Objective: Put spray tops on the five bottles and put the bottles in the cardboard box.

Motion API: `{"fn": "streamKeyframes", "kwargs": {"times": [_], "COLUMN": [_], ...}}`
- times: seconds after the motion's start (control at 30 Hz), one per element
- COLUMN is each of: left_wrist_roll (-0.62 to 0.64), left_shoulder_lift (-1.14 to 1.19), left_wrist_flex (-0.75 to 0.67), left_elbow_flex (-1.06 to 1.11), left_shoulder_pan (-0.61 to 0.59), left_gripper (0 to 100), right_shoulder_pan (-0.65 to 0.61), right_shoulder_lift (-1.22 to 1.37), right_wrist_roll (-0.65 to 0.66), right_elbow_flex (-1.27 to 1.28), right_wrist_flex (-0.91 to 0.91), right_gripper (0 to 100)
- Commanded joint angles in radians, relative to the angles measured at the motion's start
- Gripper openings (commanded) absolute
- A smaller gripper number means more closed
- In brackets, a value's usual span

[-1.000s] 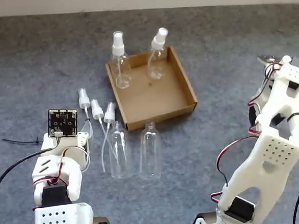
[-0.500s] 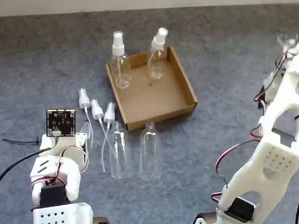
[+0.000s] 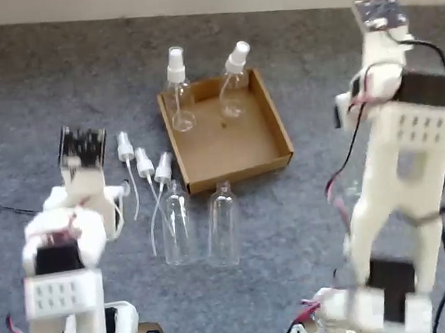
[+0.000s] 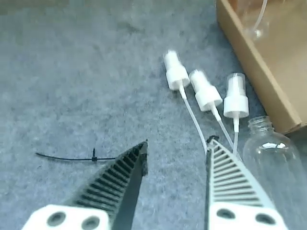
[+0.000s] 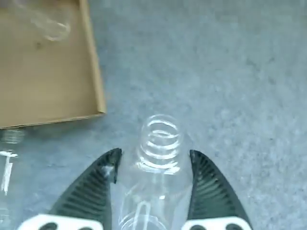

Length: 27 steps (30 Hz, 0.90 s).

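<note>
Right jaws grasp an uncapped bottle by its clear body. They are spread only as wide as that body, and the threaded neck pokes out past their tips. From the high camera this spot is at about 4 o'clock from the cardboard box, over the grey desk.

Left jaws are released, partly open with nothing between them, and hang above bare desk at about 8 o'clock from the box. A black cable tie lies near them on the side away from the box.

Three loose spray tops lie side by side at 9 o'clock from the box, just beyond the left jaws' tips, with their thin tubes trailing back toward the arms.

Two open-necked bottles lie at 6 to 7 o'clock from the box, necks toward its near wall: the first bare bottle and the second bare bottle.

Inside the box, at its 12 o'clock end, the first capped bottle and the second capped bottle rest with spray heads reaching past the far rim.
</note>
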Motion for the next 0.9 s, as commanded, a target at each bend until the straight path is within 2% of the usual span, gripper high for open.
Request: {"fn": "streamKeyframes", "kwargs": {"times": [0.0, 0.2, 0.4, 0.67, 0.87], "left_wrist_roll": [-0.011, -0.011, -0.005, 0.081, 0.127], "left_shoulder_lift": [0.337, 0.714, 1.109, 1.498, 1.705], "left_wrist_flex": [0.123, 0.212, 0.249, 0.252, 0.252], "left_elbow_flex": [-0.377, -0.782, -1.095, -1.406, -1.546], "left_shoulder_pan": [-0.005, -0.005, -0.002, -0.002, -0.002], "left_gripper": [19, 19, 19, 19, 19], "right_shoulder_pan": [-0.110, -0.222, -0.312, -0.441, -0.453], "right_shoulder_lift": [-0.305, -0.707, -1.047, -1.337, -1.518], "right_wrist_roll": [-0.015, -0.015, -0.023, -0.097, -0.129], "right_elbow_flex": [0.297, 0.794, 1.136, 1.369, 1.472], "right_wrist_flex": [-0.156, -0.363, -0.407, -0.407, -0.407], "right_gripper": [3.3, 3.3, 3.3, 3.3, 3.3]}}
